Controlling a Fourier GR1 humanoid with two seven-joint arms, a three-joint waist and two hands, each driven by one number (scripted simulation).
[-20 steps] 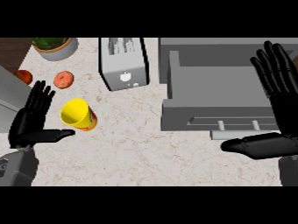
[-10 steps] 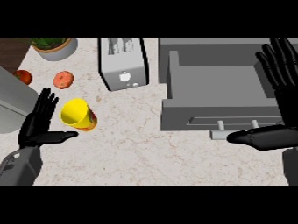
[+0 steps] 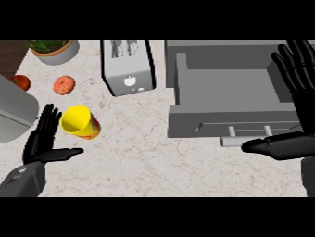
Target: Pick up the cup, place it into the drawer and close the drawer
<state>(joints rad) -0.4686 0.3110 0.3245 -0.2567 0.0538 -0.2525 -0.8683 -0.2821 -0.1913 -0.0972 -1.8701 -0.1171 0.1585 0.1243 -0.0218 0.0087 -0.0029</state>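
A yellow cup (image 3: 79,122) with a red-patterned side stands upright on the counter at the left. My left hand (image 3: 42,142) stands open just left of the cup, fingers up, thumb pointing under it, not touching. The grey drawer (image 3: 232,99) is pulled open at the right, nothing inside it, its handle (image 3: 249,135) facing me. My right hand (image 3: 304,111) is open at the right edge, fingers stretched up along the drawer's right wall, thumb pointing left near the handle.
A white toaster (image 3: 127,65) stands behind the cup. A potted plant (image 3: 54,50) sits at the back left, with two red-orange fruits (image 3: 64,84) nearby. A grey metal appliance (image 3: 3,111) fills the left edge.
My left hand has drawn slightly back toward me and inward. The cup and the drawer stay where they were.
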